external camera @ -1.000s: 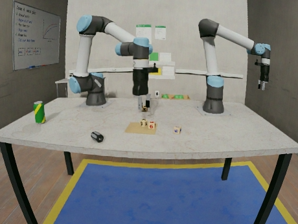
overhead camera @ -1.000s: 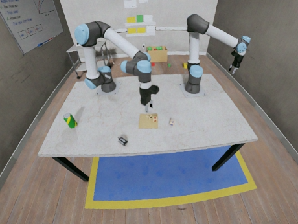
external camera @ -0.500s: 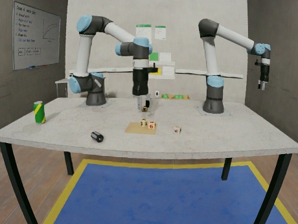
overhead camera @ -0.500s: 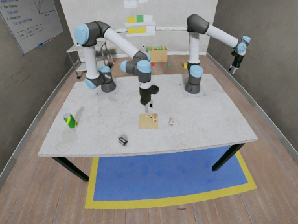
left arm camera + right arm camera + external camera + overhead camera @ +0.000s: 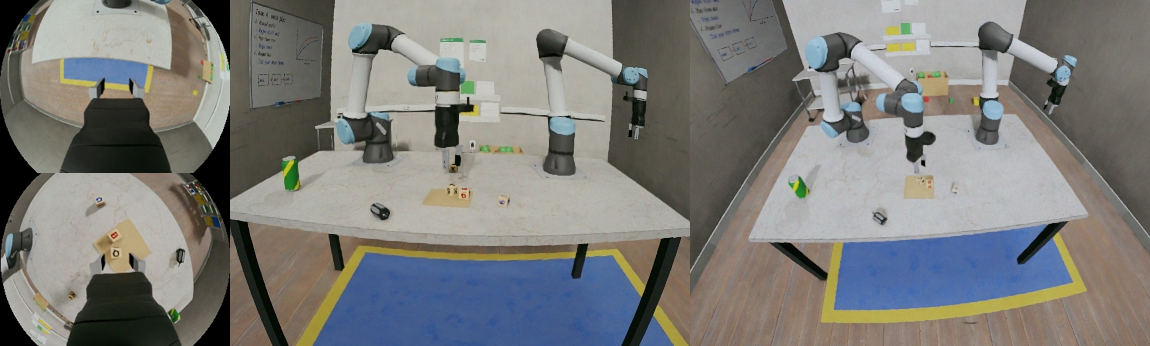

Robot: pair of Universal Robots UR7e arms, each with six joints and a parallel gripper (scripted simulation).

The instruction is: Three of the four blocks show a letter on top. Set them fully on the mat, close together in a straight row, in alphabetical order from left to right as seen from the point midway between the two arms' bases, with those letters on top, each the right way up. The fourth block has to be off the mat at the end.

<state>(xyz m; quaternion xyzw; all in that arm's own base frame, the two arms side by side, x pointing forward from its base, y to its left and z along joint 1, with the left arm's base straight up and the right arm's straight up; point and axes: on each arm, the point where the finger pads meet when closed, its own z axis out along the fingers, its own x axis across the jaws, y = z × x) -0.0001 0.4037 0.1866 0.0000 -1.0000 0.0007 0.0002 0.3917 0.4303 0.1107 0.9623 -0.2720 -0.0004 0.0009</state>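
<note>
The tan mat (image 5: pixel 912 191) (image 5: pixel 448 199) (image 5: pixel 135 248) bears two blocks near one side: one with a red B (image 5: pixel 929 184) (image 5: pixel 464 193) (image 5: pixel 114 235) on top, and one with a black round letter, O or Q (image 5: pixel 920 179) (image 5: pixel 451 189) (image 5: pixel 116 252), close beside it and turned differently. A block with a blue letter, seemingly G (image 5: pixel 955 188) (image 5: pixel 503 200) (image 5: pixel 99 201), sits off the mat. A block marked X (image 5: pixel 453 168) (image 5: pixel 72 295) sits off the mat towards the bases. My right gripper (image 5: pixel 920 166) (image 5: pixel 452 161) (image 5: pixel 116 258) is open and empty above the table near the mat. My left gripper (image 5: pixel 1048 109) (image 5: pixel 633 135) (image 5: pixel 116 83) is open and empty beyond the table's side.
A green and yellow can (image 5: pixel 798 186) (image 5: pixel 291 173) (image 5: pixel 174 316) stands on the table at picture left in the top and exterior views. A small black object (image 5: pixel 879 217) (image 5: pixel 380 211) (image 5: pixel 180 256) lies near the table's front edge, apart from the mat.
</note>
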